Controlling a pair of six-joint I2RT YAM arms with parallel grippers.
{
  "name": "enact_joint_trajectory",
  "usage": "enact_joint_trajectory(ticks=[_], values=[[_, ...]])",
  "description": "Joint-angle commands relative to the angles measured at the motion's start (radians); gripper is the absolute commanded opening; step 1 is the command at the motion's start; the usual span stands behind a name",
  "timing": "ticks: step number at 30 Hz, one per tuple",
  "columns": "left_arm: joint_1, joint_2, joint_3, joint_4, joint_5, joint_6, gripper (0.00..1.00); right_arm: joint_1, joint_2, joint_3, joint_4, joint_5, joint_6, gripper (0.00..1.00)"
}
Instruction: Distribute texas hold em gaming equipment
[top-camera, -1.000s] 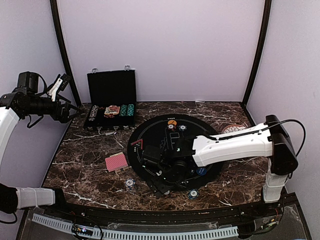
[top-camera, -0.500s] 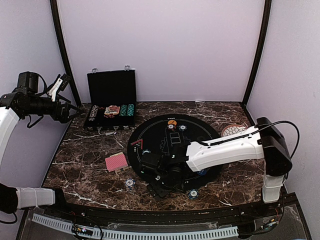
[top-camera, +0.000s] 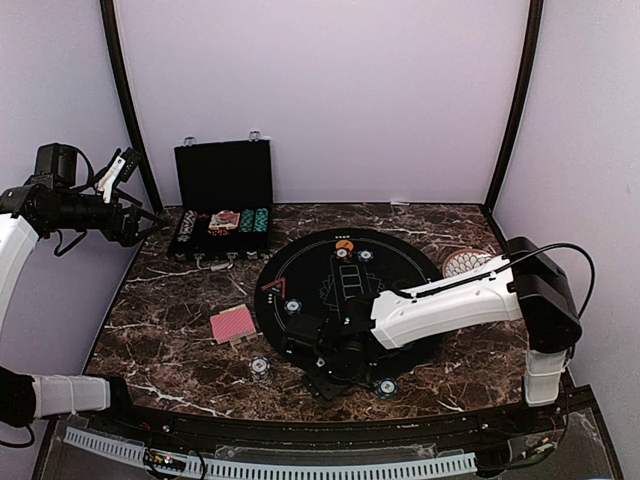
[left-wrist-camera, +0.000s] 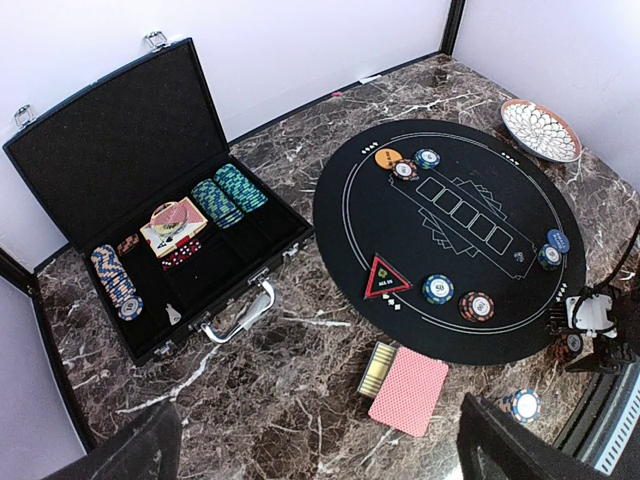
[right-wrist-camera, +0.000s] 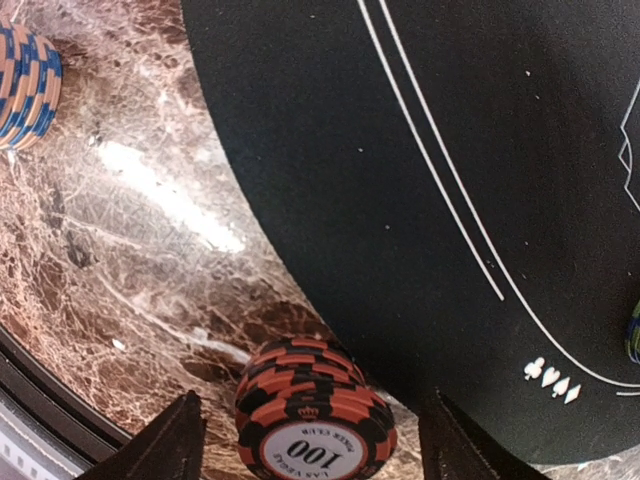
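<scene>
Shows a stack (right-wrist-camera: 312, 415) of red-and-black striped chips, its white top printed "100" under a small crown, with curved lettering that looks like "LAS VEGAS" and "POKER CLUB". Finds it at the rim of the black mat (right-wrist-camera: 400, 150) where the marble surface (right-wrist-camera: 130, 250) begins, between the right fingers (right-wrist-camera: 175, 445), which stand apart with a gap on each side, clamped on nothing. Also takes in a blue-and-orange stack (right-wrist-camera: 25, 85) well apart on the surface, red-backed cards (left-wrist-camera: 408, 390) just off the mat, more chips in the open case (left-wrist-camera: 120, 140), and left fingers (left-wrist-camera: 130, 450) spread wide, holding nothing.
</scene>
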Motion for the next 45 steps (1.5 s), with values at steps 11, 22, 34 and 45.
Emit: enact_joint_trajectory(ticks=[11,22,34,45], values=[[0.006,-0.011,0.007,-0.014,0.022,0.014,0.99,-0.008,0.018,0.019,0.016,-0.014,-0.001,0.56],[0.006,-0.014,0.008,-0.02,0.028,0.018,0.99,-0.007,0.007,0.035,0.006,-0.018,-0.005,0.43],[0.005,-0.017,0.009,-0.027,0.035,0.027,0.99,-0.007,-0.016,0.065,-0.027,-0.004,-0.006,0.32],[0.005,-0.016,0.009,-0.029,0.032,0.03,0.99,-0.03,-0.063,0.091,-0.091,0.049,-0.002,0.28]])
